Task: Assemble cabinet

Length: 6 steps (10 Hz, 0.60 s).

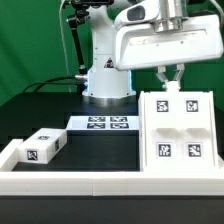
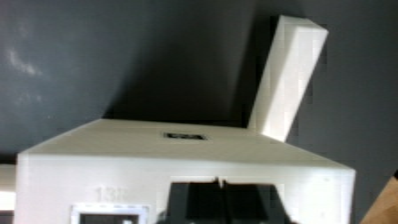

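Cabinet parts sit white and blocky on the black table, its front face with four tags standing upright, just beside the marker board that lies in front of the robot base. The gripper hangs directly over the cabinet's far edge with its fingers pinched together and nothing between them; contact with the cabinet cannot be made out. A smaller tagged part lies well apart from the cabinet, to the left of and in front of the marker board. Any push on the cabinet probably wants slow, square pressure so the cabinet slides without twisting.
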Tool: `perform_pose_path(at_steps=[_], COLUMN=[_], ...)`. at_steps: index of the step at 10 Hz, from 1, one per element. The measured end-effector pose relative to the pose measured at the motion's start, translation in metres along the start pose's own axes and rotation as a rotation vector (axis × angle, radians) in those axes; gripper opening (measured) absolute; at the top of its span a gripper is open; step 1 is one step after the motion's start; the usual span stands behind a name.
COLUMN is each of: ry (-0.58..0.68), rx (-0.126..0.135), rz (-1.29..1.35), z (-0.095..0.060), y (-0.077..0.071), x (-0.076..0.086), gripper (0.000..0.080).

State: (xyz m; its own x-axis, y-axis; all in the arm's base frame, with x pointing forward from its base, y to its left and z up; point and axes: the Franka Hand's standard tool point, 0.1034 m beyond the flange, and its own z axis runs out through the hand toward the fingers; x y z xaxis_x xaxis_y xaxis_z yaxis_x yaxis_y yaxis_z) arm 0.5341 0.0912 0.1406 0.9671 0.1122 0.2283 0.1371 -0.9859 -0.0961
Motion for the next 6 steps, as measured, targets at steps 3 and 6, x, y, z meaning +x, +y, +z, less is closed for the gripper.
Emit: perform_pose_path(at_steps=[3, 6], ry=[-0.021, -0.022], rx=[0.007, 0.009], rz=[0.0, -0.002], z=[-0.0059, -0.0002], y=[-0.0051, -0.0075], x=[0.012, 0.0109], gripper=[0.0001, 0.0001])
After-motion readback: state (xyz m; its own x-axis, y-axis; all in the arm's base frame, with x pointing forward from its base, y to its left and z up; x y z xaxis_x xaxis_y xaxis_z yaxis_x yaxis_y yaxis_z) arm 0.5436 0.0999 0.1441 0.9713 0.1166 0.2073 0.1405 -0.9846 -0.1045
